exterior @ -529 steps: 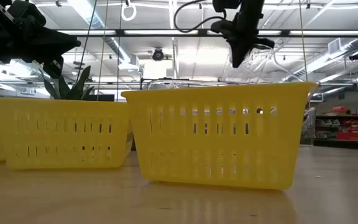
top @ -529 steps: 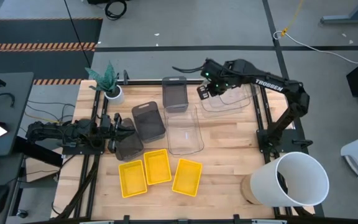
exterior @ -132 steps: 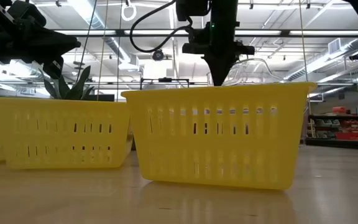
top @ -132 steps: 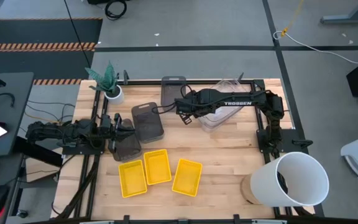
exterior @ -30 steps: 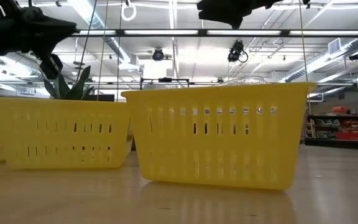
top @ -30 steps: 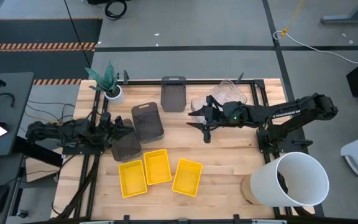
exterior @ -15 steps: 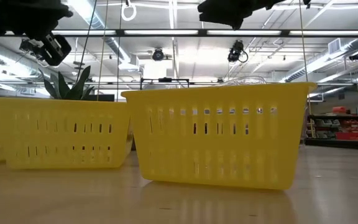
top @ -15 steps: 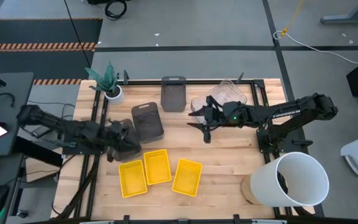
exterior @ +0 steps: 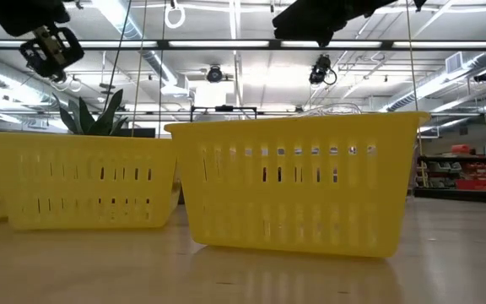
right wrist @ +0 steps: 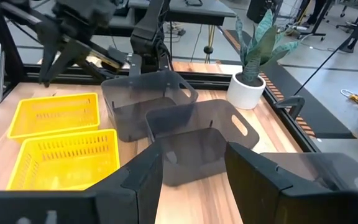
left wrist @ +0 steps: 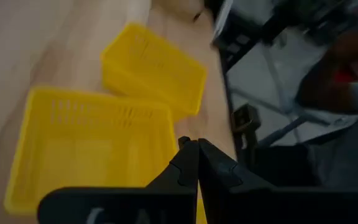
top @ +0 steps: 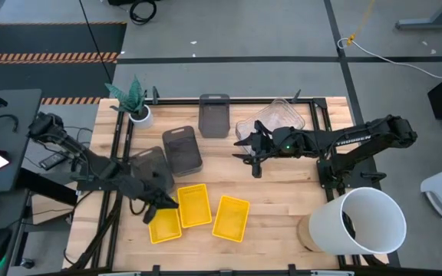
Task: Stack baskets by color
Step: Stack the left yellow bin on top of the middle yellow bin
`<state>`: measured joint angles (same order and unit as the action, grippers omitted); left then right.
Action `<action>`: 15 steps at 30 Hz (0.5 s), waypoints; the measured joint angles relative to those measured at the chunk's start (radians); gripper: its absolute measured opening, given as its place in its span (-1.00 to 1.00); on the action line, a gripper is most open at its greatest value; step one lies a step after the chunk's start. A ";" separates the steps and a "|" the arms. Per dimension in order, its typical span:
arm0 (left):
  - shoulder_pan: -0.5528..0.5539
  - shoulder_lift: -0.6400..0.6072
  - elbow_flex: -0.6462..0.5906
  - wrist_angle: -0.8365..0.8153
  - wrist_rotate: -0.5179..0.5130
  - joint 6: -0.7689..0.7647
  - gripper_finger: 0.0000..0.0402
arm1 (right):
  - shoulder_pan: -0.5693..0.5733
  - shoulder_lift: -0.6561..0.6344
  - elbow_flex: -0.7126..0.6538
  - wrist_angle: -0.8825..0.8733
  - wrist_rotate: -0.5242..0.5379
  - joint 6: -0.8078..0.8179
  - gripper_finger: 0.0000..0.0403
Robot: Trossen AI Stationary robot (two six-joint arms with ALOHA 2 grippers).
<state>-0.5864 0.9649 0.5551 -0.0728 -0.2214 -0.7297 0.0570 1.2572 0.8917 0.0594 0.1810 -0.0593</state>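
Now the left hand [top: 166, 204], closed and empty, hovers over the leftmost yellow basket [top: 164, 224], whose long axis runs twelve-to-six; the open right hand [top: 250, 150] waits farther off.

Bright overhead light, blurred wrist view

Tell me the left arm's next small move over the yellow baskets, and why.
Probably open the fingers, then lower onto a rim. The left gripper hangs shut and empty above the leftmost yellow basket, and all three yellow baskets lie separate. The right gripper waits open by the clear baskets.
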 joint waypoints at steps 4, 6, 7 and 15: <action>-0.039 0.090 0.104 -0.146 -0.011 -0.080 -0.96 | 0.000 0.000 0.000 -0.010 0.000 0.000 -0.12; -0.055 0.134 0.158 -0.224 -0.012 -0.121 -0.96 | 0.001 0.000 0.000 -0.012 0.000 0.000 -0.12; -0.062 0.154 0.186 -0.266 -0.011 -0.136 -0.96 | 0.002 0.000 0.000 -0.012 0.000 0.000 -0.12; -0.099 0.307 0.406 -0.511 -0.011 -0.184 -0.96 | 0.002 0.000 0.000 -0.022 0.000 0.003 -0.12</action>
<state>-0.6853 1.2716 0.9611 -0.5836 -0.2327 -0.9134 0.0589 1.2575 0.8917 0.0369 0.1806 -0.0562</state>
